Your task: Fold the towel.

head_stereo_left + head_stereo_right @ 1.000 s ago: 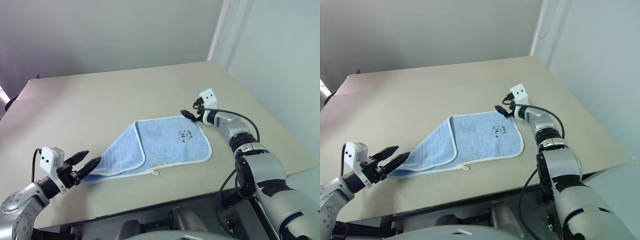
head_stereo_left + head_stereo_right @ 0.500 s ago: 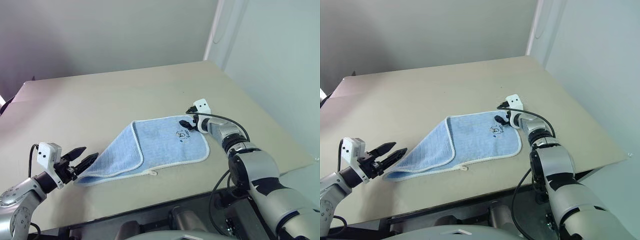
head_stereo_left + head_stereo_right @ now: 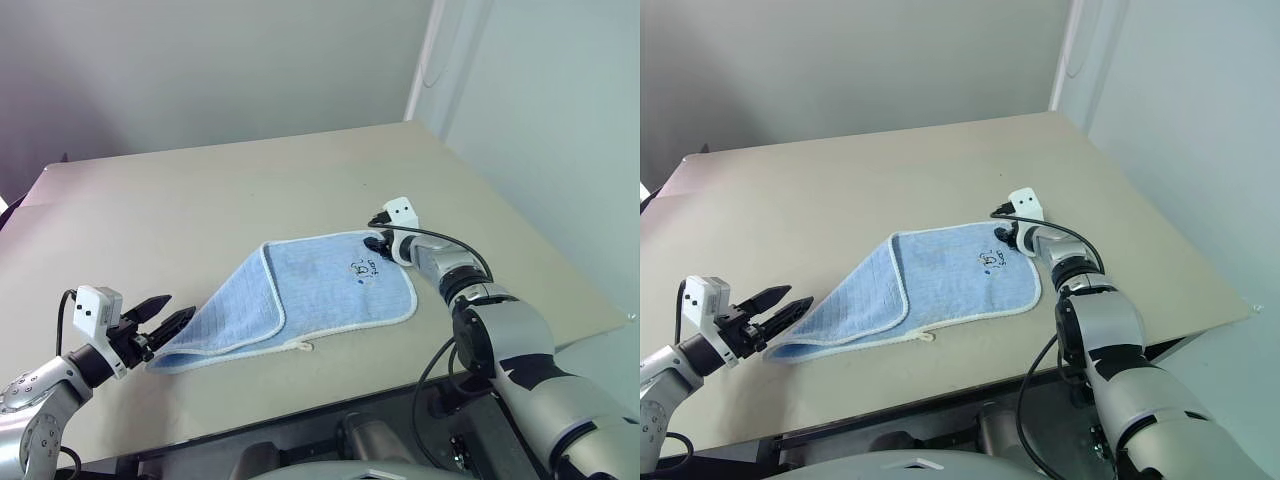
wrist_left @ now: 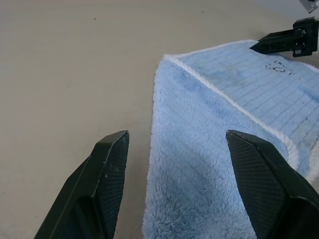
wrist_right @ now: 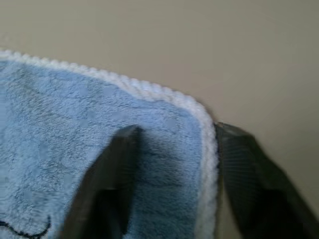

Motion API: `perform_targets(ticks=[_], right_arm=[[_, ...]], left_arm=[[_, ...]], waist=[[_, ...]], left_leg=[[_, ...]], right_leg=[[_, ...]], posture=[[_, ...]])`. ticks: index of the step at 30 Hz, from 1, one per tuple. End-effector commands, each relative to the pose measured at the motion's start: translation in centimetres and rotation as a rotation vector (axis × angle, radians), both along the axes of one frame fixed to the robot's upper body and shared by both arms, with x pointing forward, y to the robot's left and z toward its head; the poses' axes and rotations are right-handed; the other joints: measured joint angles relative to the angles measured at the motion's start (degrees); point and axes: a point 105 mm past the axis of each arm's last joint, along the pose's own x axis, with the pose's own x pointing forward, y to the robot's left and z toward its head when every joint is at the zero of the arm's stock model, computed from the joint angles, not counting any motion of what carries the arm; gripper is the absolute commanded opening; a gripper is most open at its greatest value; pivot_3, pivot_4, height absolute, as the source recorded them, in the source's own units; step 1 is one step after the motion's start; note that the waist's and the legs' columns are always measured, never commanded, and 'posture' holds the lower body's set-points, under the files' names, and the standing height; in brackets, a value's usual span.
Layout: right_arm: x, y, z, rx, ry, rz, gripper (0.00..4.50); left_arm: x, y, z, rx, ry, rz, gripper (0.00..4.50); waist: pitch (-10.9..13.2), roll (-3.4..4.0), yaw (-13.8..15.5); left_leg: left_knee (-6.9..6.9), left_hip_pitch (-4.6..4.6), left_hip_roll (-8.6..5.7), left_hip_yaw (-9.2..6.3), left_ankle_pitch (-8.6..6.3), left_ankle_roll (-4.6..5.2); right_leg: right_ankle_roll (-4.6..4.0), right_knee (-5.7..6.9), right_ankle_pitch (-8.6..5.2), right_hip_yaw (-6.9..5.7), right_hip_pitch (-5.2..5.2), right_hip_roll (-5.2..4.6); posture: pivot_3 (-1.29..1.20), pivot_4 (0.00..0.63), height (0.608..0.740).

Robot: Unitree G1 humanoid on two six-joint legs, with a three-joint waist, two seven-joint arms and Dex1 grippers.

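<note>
Towel (image 3: 320, 295) lies long axis between both arms; right end effector (image 5: 172, 149) straddles its emblem-side corner, half closed, not pinching; left end effector (image 4: 177, 164) is open, empty, over opposite end.

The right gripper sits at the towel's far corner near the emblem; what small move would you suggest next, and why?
Probably finish closing the right gripper on that corner of the towel. The right wrist view shows one finger over the blue cloth and the other just outside the white edging, so the jaws straddle the hem but stand apart. The left gripper hangs open at the near folded end.
</note>
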Motion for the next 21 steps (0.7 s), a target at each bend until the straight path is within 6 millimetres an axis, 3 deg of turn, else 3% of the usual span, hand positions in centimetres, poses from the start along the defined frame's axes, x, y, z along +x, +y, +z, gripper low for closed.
perform_targets(ticks=[1,4,14,21], right_arm=[[-0.1,0.3,-0.3,-0.056,-0.003,0.024,1.08],[0.1,0.5,0.1,-0.056,-0.019,0.036,0.03],[0.7,0.3,1.2,-0.040,-0.059,0.010,0.03],[0.8,1.5,1.7,-0.017,-0.090,0.041,0.03]], left_arm=[[0.3,0.6,1.1,0.031,-0.041,0.006,3.28],[0.4,0.4,1.5,0.035,-0.056,-0.004,3.28],[0.4,-2.8,3.7,0.042,-0.118,-0.115,3.28],[0.7,-5.0,3.0,-0.002,-0.018,-0.148,3.28]], waist=[[0.00,0.00,0.06],[-0.01,-0.01,0.19],[0.00,-0.01,0.18],[0.01,0.02,0.05]], left_leg=[[0.00,0.01,0.00,0.00,0.00,0.00],[0.04,0.03,0.00,0.00,0.00,0.00],[0.05,0.02,-0.01,0.00,0.00,0.00],[0.04,0.01,-0.01,0.00,0.00,0.00]], right_leg=[[-0.03,0.00,-0.01,0.00,0.02,0.00],[-0.09,0.00,-0.03,0.00,0.08,-0.01],[-0.08,-0.04,-0.02,0.00,0.07,-0.04],[0.00,-0.03,0.02,0.00,0.07,0.01]], posture=[[0.00,0.000,0.740],[0.00,0.000,0.740],[0.00,0.000,0.740],[0.00,0.000,0.740]])
